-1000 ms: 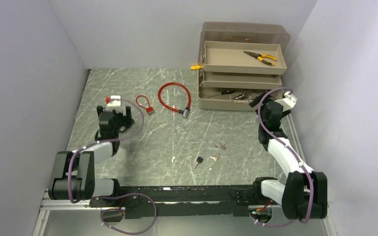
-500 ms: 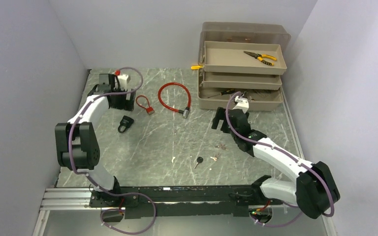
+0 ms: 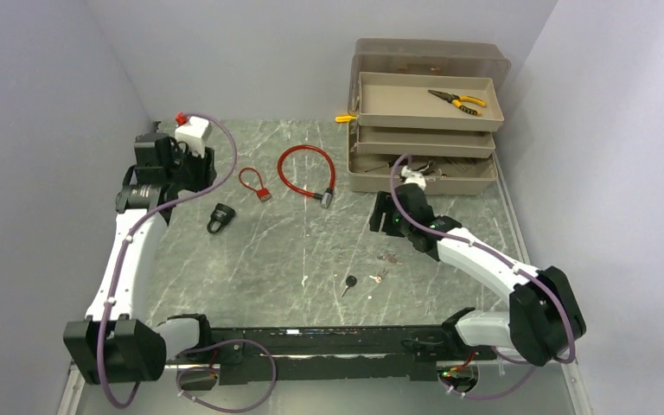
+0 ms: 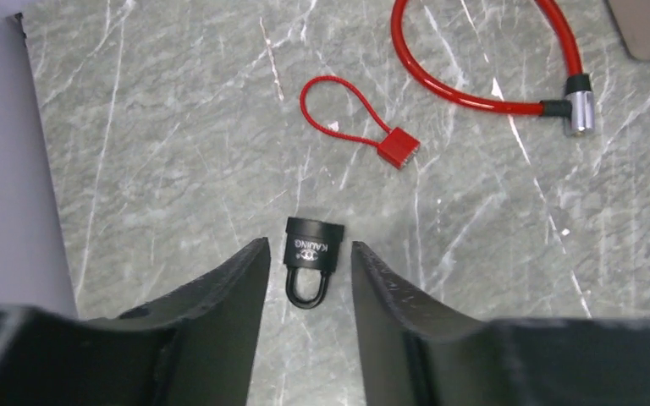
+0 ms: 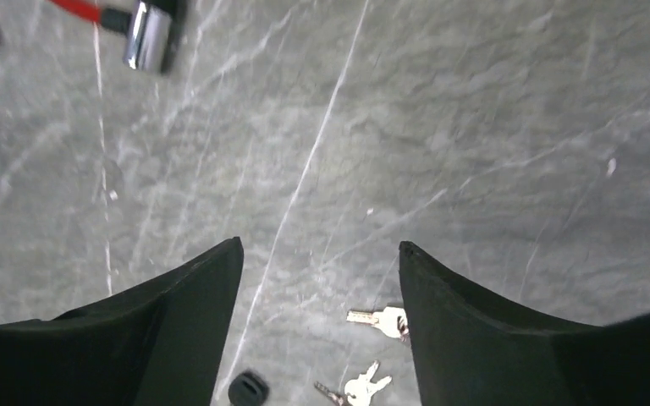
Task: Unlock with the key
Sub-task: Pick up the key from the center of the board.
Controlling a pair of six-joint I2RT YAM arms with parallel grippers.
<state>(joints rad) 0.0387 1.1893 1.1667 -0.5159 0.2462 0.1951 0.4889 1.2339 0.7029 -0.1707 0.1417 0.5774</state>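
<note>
A black padlock (image 3: 219,218) lies flat on the marble table, body (image 4: 313,246) away from me and shackle toward me. My left gripper (image 3: 202,175) hangs open well above it. In the left wrist view the padlock shows in the gap between the left gripper's (image 4: 307,244) fingers, untouched. Two silver key bunches (image 3: 388,257) (image 3: 376,277) and a black-headed key (image 3: 348,283) lie near the table's middle. My right gripper (image 3: 381,214) hovers open beyond them with nothing held. The right wrist view shows the right gripper (image 5: 320,244) above the keys (image 5: 381,320) (image 5: 364,391) and the black key head (image 5: 248,389).
A small red cable lock (image 3: 256,184) and a large red cable lock (image 3: 305,173) with a silver head (image 5: 152,34) lie at the back. A tan tiered toolbox (image 3: 424,112) holding pliers stands at the back right. Grey walls close in both sides.
The left arm lifted off the spot where the padlock now lies and drew back only slightly. The right arm swung from the toolbox toward the keys. Both jaws have narrowed.
</note>
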